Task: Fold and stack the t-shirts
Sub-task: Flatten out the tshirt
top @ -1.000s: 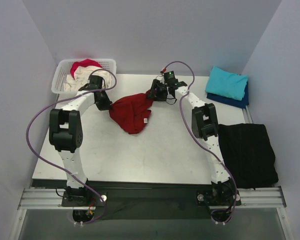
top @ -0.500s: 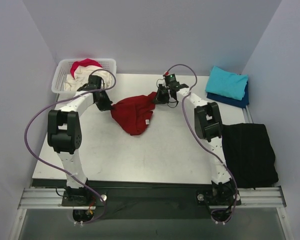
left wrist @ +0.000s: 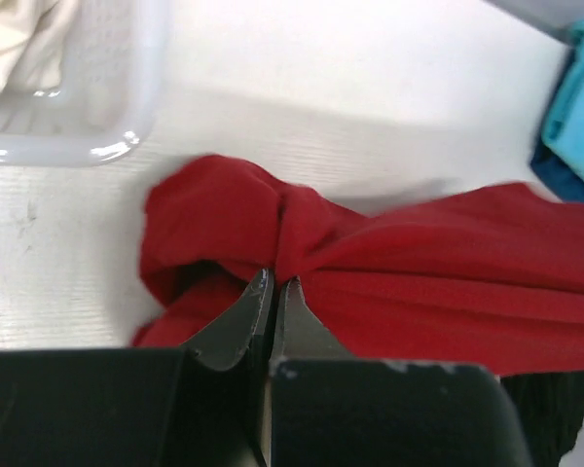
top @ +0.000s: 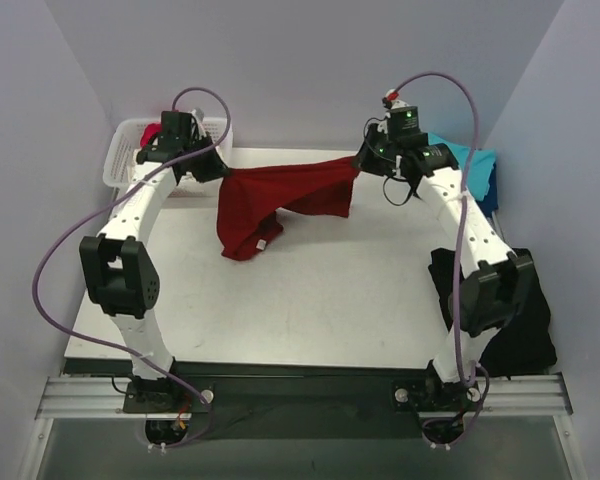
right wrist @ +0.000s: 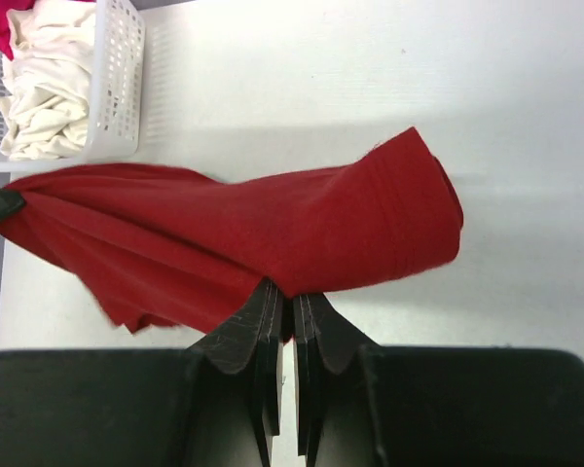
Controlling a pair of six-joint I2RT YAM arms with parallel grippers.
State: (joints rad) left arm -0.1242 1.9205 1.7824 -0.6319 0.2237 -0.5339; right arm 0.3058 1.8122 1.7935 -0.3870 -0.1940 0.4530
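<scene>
The dark red t-shirt (top: 285, 192) hangs stretched in the air between my two grippers above the back of the table; its lower part droops to the left. My left gripper (top: 220, 172) is shut on its left end (left wrist: 282, 243). My right gripper (top: 360, 165) is shut on its right end (right wrist: 302, 233). The turquoise t-shirt (top: 472, 160) lies folded on the navy blue one (top: 488, 195) at the back right, partly hidden by my right arm. The cream t-shirt (right wrist: 44, 83) and the pink-red t-shirt (top: 150, 133) lie in the basket.
A white lattice basket (top: 118, 160) stands at the back left corner. A black cloth (top: 525, 320) lies at the right edge of the table (top: 310, 310), partly under my right arm.
Both grippers have risen and moved apart, left one back, right one rightward. The dark red t-shirt has gone from a low crumpled heap to a lifted, stretched span.
</scene>
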